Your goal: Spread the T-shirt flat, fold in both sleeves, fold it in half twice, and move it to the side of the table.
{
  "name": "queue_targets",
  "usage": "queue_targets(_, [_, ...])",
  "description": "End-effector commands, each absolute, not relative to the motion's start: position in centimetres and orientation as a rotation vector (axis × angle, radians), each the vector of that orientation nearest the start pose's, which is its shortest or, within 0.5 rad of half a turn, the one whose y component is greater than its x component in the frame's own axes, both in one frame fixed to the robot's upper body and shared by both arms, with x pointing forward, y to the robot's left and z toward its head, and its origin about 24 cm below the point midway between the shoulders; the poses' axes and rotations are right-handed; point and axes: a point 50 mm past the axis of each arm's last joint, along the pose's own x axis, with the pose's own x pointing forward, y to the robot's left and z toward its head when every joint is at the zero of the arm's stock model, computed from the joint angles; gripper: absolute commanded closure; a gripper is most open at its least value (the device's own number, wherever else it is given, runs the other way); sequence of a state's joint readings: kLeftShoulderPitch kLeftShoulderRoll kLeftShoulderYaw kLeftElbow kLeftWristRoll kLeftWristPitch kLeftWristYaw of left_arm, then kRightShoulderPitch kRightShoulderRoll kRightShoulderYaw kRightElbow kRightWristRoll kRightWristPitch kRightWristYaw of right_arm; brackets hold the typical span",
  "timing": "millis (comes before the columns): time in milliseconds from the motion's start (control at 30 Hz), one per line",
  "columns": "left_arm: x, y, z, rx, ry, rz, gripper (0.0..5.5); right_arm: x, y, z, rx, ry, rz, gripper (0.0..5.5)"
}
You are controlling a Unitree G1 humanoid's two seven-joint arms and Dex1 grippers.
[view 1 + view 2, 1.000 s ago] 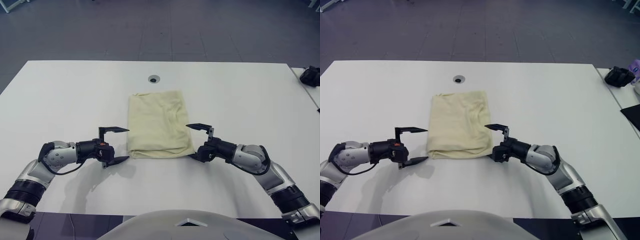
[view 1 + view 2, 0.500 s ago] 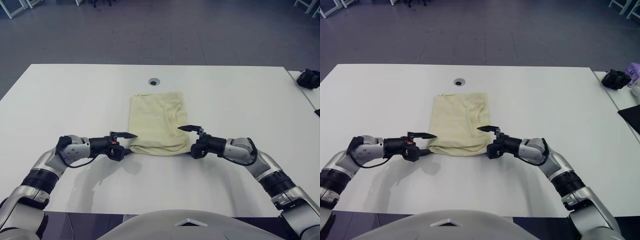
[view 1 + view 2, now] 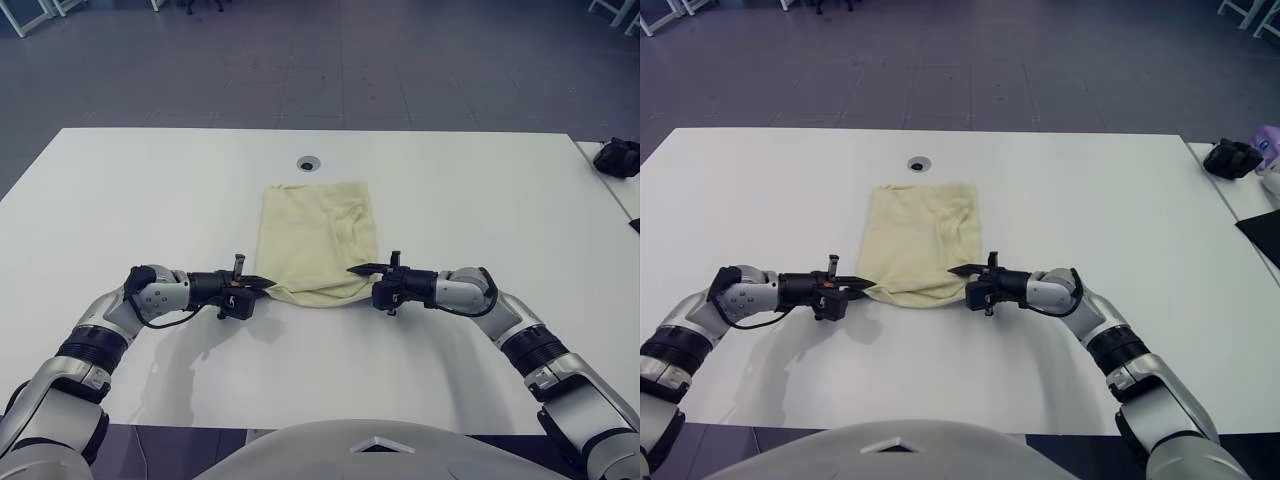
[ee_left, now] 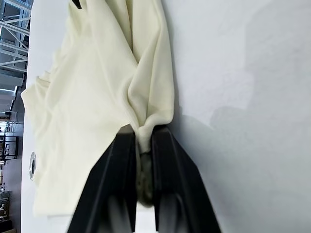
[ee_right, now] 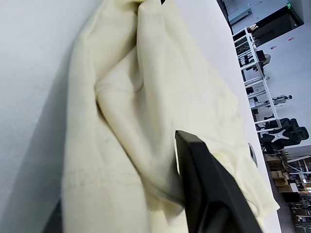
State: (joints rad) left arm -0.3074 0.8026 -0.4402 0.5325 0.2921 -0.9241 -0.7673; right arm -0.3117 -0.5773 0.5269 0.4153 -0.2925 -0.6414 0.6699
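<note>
The pale yellow T-shirt (image 3: 315, 235) lies folded into a narrow rectangle in the middle of the white table (image 3: 150, 190). My left gripper (image 3: 256, 284) is at the near left corner, shut on a bunched fold of the T-shirt (image 4: 146, 97); its fingers (image 4: 119, 179) pinch the cloth between them. My right gripper (image 3: 362, 272) is at the near right corner. It is open, one finger (image 5: 206, 189) resting on top of the T-shirt (image 5: 160, 82) and the cloth's edge lying between the jaws.
A round cable hole (image 3: 308, 162) sits in the table just beyond the shirt's far edge. A black object (image 3: 620, 158) rests on a neighbouring surface at the far right. Bare table stretches to both sides of the shirt.
Both grippers have moved inward onto the shirt's near corners. The left one has shut on the cloth; the right one's upper finger has come down onto it.
</note>
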Motion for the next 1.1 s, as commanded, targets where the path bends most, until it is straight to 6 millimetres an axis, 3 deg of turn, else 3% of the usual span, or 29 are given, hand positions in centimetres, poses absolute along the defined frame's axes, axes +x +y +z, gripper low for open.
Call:
queue_targets(33, [23.8, 21.8, 2.8, 1.209, 0.028, -1.450, 5.29, 21.6, -16.3, -2.3, -1.013, 0.235, 1.491, 4.73])
queue_targets(167, [23.6, 20.9, 3.8, 1.152, -0.028, -1.475, 5.29, 21.2, -16.5, -1.1, -0.968, 0.239, 1.515, 5.50])
queue_targets(367, [22.3, 19.8, 7.8, 1.024, -0.077, -1.554, 5.30, 19.2, -17.1, 2.7, -0.724, 0.342, 1.562, 5.50])
queue_targets(500, [20.6, 19.4, 10.9, 0.937, -0.028, -1.639, 5.30, 16.1, -18.5, 6.0, -0.492, 0.553, 1.626, 5.50])
queue_targets(633, [18.6, 19.0, 12.1, 0.860, 0.088, -1.707, 5.30, 14.1, -19.2, 8.3, -0.247, 0.742, 1.642, 5.50])
queue_targets(800, [18.2, 18.4, 14.9, 0.652, 0.274, -1.704, 5.30, 16.6, -19.7, 11.8, -0.124, 0.727, 1.539, 5.50])
queue_targets(900, [20.3, 18.0, 16.5, 0.575, 0.322, -1.661, 5.30, 19.3, -20.1, 13.0, -0.132, 0.689, 1.484, 5.50])
queue_targets(1100, [25.8, 16.6, 17.6, 0.459, 0.367, -1.629, 5.30, 23.3, -21.2, 12.8, -0.216, 0.672, 1.406, 5.50])
